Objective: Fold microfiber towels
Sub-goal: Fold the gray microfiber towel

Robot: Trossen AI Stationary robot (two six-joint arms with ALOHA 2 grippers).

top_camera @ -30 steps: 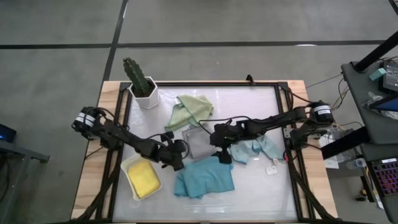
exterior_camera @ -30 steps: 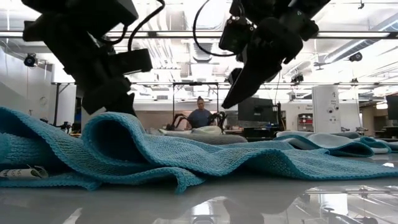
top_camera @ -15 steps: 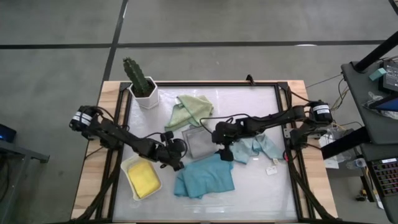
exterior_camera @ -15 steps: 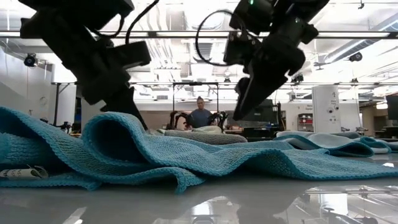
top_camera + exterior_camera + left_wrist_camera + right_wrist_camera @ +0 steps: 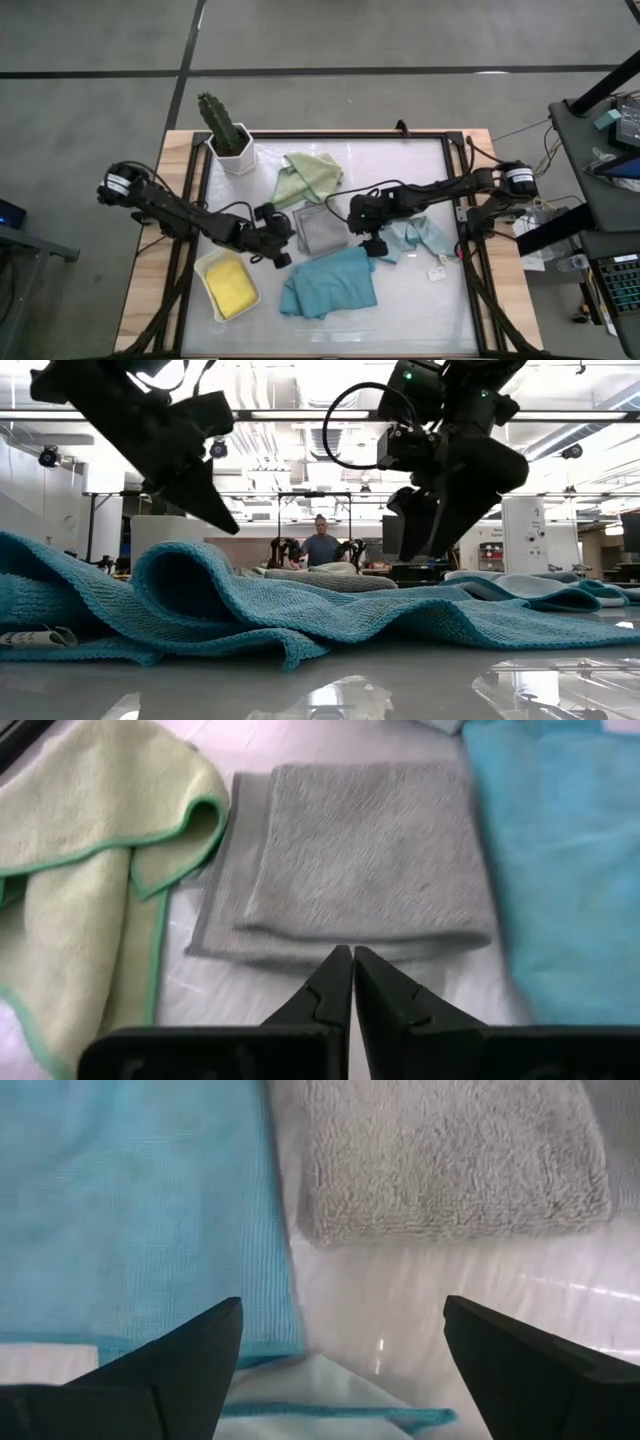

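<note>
From above, my left gripper (image 5: 281,243) hangs just left of the grey towel (image 5: 322,228), fingers pressed together and empty. My right gripper (image 5: 371,238) hangs just right of that towel, jaws spread wide, holding nothing. The grey towel lies folded at the table's (image 5: 420,300) middle. The green towel (image 5: 308,176) lies rumpled beyond it, the teal towel (image 5: 330,283) spreads on the near side, the pale blue towel (image 5: 415,238) sits to the right, and the yellow towel (image 5: 231,284) rests in the white tray (image 5: 207,268) at the left. A cactus (image 5: 222,121) stands at the far left corner

From table level, the teal towel (image 5: 300,620) fills the foreground in rumpled folds; both my grippers hang above it, and a person (image 5: 322,545) sits far behind

Through my left wrist, my closed fingers (image 5: 345,985) point at the grey towel (image 5: 360,855), with green (image 5: 80,870) on one side and teal (image 5: 560,870) on the other

Through my right wrist, my fingers (image 5: 170,1370) stand wide apart over bare table, grey towel (image 5: 440,1160) and teal towel (image 5: 130,1200) ahead, a pale blue edge (image 5: 330,1390) between them
</note>
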